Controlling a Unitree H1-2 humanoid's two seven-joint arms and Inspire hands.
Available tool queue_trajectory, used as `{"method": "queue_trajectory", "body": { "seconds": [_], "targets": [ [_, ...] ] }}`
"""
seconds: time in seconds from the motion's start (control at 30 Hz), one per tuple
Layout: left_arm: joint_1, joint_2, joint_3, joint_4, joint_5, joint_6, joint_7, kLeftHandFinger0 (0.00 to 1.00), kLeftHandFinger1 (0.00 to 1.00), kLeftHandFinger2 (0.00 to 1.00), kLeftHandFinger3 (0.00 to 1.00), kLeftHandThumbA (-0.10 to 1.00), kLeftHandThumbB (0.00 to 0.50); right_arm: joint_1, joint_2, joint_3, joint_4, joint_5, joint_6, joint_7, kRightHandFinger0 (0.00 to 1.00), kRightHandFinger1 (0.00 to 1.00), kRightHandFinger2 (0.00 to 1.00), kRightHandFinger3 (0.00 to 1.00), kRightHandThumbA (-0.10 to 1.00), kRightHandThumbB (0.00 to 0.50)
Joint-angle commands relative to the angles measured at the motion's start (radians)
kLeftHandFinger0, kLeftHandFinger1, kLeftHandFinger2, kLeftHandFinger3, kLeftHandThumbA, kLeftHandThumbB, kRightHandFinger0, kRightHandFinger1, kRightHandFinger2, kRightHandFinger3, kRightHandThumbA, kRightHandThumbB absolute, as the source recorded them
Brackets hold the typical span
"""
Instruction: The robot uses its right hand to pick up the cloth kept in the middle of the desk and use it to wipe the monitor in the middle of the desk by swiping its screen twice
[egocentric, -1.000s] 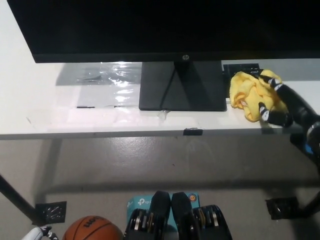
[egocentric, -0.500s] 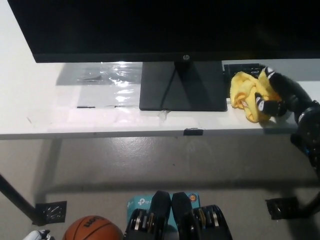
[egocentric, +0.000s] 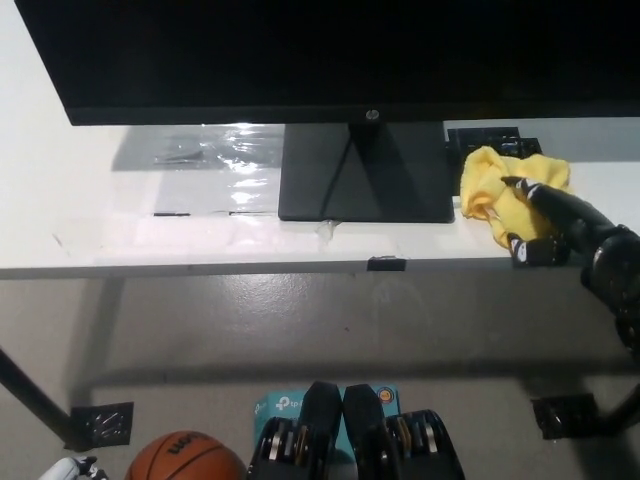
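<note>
Head view, grasp stage. The yellow cloth (egocentric: 508, 190) lies crumpled on the white desk (egocentric: 90, 215), just right of the monitor base (egocentric: 365, 172) and below the monitor (egocentric: 330, 55); the black right hand (egocentric: 548, 222) rests across the cloth's right part, fingers (egocentric: 520, 184) spread over the fabric and apparently not yet gathered round it, so the pictures suggest a loose, partly open hold with nothing lifted; how firmly it grips cannot be told. The white left hand (egocentric: 72, 467) shows only as a sliver at the lower left corner; its state cannot be told.

To do this step well, judged from the layout: close the fingers deep into the bunched fabric rather than at a loose edge, so a broad pad of cloth faces outward; lift clear of the desk before turning toward the screen; keep wide of the base and the small dark object (egocentric: 490, 138) behind the cloth.

Surface and room: a clear plastic sleeve (egocentric: 205, 160) lies left of the base; the desk front edge carries a small black clip (egocentric: 385, 263); below, a grey floor with a basketball (egocentric: 185, 458).
</note>
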Motion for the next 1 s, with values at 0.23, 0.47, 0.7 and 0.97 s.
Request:
{"method": "queue_trajectory", "body": {
  "seconds": [0.23,0.47,0.7,0.97],
  "targets": [
    [-0.011,0.041,0.015,-0.023,0.015,-0.013,-0.008,1.0,1.0,1.0,1.0,0.31,0.496,-0.001,-0.024,0.13,0.059,-0.33,-0.003,-0.222,0.01,0.17,0.27,0.63,-0.09,0.001],
    [-0.004,0.041,0.015,-0.034,0.009,-0.004,-0.017,1.0,1.0,1.0,1.0,0.31,0.489,0.024,0.006,0.098,0.166,-0.34,-0.103,-0.507,0.0,0.16,0.26,0.48,-0.08,0.081],
    [-0.003,0.043,0.009,-0.03,0.01,-0.016,-0.022,1.0,1.0,1.0,1.0,0.3,0.478,0.038,0.025,0.072,0.2,-0.316,-0.124,-0.573,0.0,0.14,0.29,0.37,-0.1,0.001],
    [0.014,0.037,0.029,-0.044,-0.02,-0.017,-0.033,1.0,1.0,1.0,1.0,0.3,0.495,0.102,0.151,-0.163,0.165,-0.062,-0.187,-0.599,0.0,0.0,0.21,0.31,-0.1,0.004]
  ]
}}
